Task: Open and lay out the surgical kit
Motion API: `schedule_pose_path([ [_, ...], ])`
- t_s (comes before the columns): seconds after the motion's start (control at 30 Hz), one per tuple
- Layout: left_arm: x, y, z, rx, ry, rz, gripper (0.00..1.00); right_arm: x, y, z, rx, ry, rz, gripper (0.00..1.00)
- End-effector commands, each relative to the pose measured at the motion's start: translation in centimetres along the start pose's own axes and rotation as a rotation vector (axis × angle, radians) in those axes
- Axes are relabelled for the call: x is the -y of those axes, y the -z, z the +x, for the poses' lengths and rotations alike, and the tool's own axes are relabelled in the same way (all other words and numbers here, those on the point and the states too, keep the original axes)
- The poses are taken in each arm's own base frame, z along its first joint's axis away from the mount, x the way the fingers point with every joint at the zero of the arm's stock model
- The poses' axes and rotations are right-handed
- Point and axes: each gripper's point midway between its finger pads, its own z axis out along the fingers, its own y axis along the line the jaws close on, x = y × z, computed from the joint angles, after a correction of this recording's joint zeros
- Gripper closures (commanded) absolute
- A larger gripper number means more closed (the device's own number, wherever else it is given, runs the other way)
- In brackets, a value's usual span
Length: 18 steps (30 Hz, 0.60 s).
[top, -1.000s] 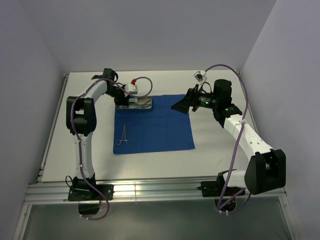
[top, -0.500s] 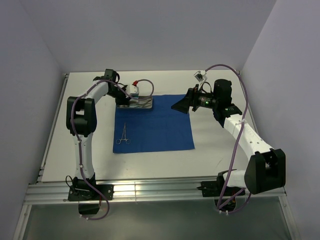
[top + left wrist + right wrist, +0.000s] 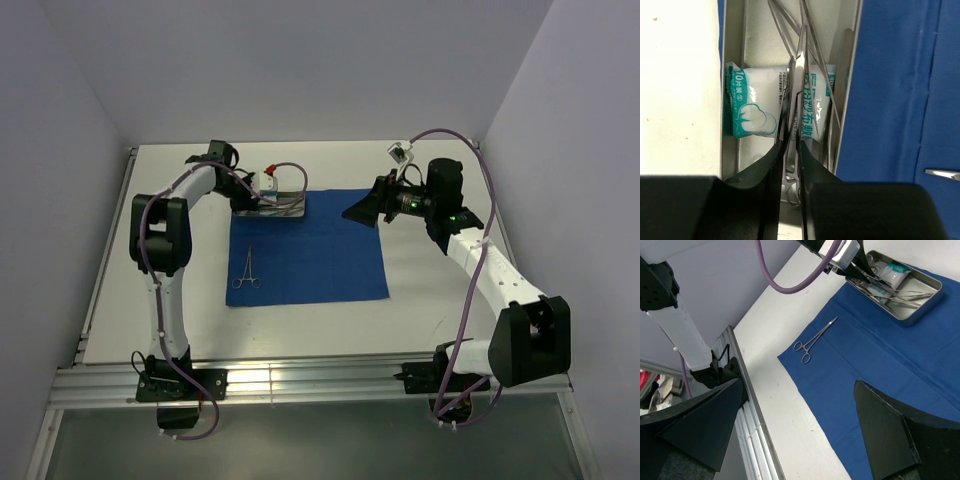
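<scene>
The royal-blue cloth (image 3: pixel 310 255) lies spread flat on the table. The steel tray (image 3: pixel 292 212) sits on its far left corner. In the left wrist view the tray (image 3: pixel 732 50) holds a white-green packet (image 3: pixel 752 107) and several slim steel instruments. My left gripper (image 3: pixel 792 100) reaches into the tray, its jaws shut on a ring-handled steel clamp (image 3: pixel 790 175) that lies over the packet. Another clamp (image 3: pixel 246 270) lies alone on the cloth's left side. My right gripper (image 3: pixel 362 208) hangs wide open above the cloth's far right corner, holding nothing.
The white tabletop (image 3: pixel 440 300) ends in a metal rail (image 3: pixel 300 380) at the near edge. Grey walls close in the left, back and right. A purple cable (image 3: pixel 285 165) loops over the tray behind the left wrist.
My left wrist has shifted slightly over the tray and its jaws have narrowed onto the clamp. The right arm has not moved.
</scene>
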Motion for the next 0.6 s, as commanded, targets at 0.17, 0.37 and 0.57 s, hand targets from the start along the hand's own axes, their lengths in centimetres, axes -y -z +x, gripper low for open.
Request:
schedule_pose_path([
  [0.17, 2.1, 1.4, -1.1, -0.006, -0.008, 0.028, 0.82, -0.2, 0.0, -1.1, 0.027, 0.029, -0.024, 0.0],
  [0.37, 1.6, 1.2, -0.6, -0.033, -0.003, 0.019, 0.74, -0.2, -0.2, -1.3, 0.027, 0.024, -0.028, 0.0],
  [0.57, 1.2, 0.2, -0.1, -0.047, 0.017, 0.027, 0.73, -0.1, -0.2, -1.3, 0.023, 0.022, -0.026, 0.0],
])
